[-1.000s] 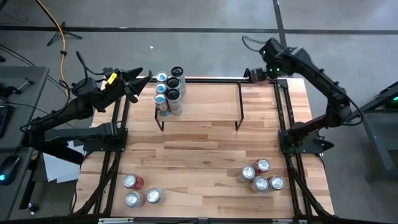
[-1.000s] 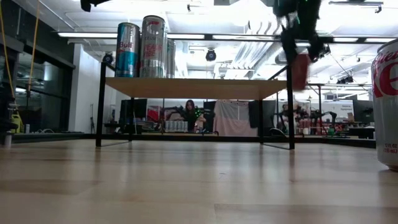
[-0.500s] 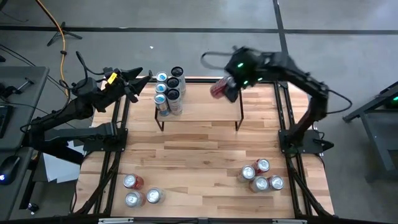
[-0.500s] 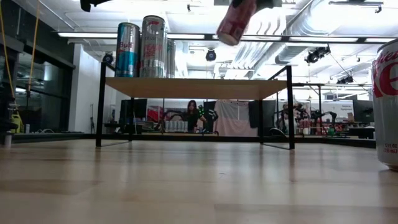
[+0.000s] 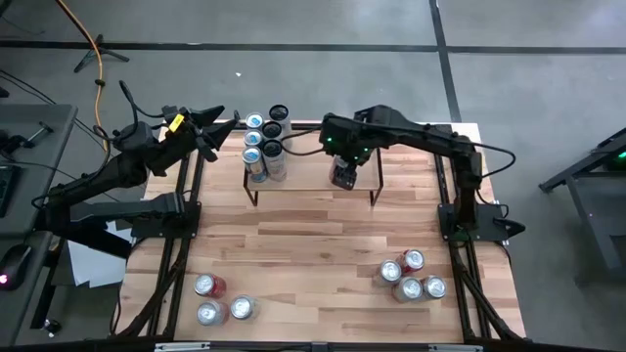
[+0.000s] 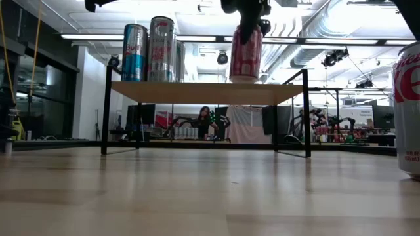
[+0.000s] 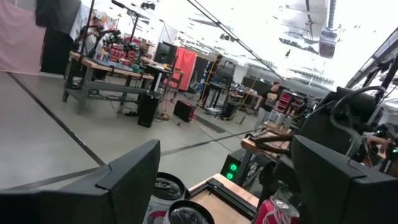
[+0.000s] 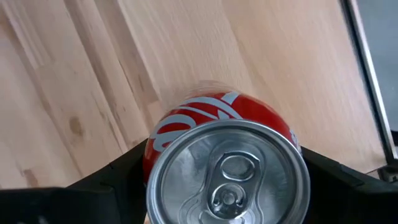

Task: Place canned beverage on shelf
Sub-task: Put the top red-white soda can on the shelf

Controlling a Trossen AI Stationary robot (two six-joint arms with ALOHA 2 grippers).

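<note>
Right pincer (image 5: 343,176) is out over the shelf (image 5: 303,174), near its right end, and it's clamped on a red can (image 6: 245,54). From table height the can stands upright, its base right at the plank top of the shelf; I can't tell whether it is touching or a hair above. The right wrist camera looks straight down on the can's silver lid, with a dark finger on either side of the red body (image 8: 211,134) and the light plank below.

Over at the shelf's left end stands a tight cluster of cans (image 5: 264,147), blue and silver ones with a couple of dark tops among them. The red can is well apart from that group, with bare plank between.

Left pincer (image 5: 217,125) waits just off the far left corner of the desk (image 5: 313,244), beside the shelf's left end, its fingers spread with nothing between them.

Near the desk's front edge, three cans (image 5: 220,298) sit toward the left corner and four more cans (image 5: 413,276) toward the right corner.
</note>
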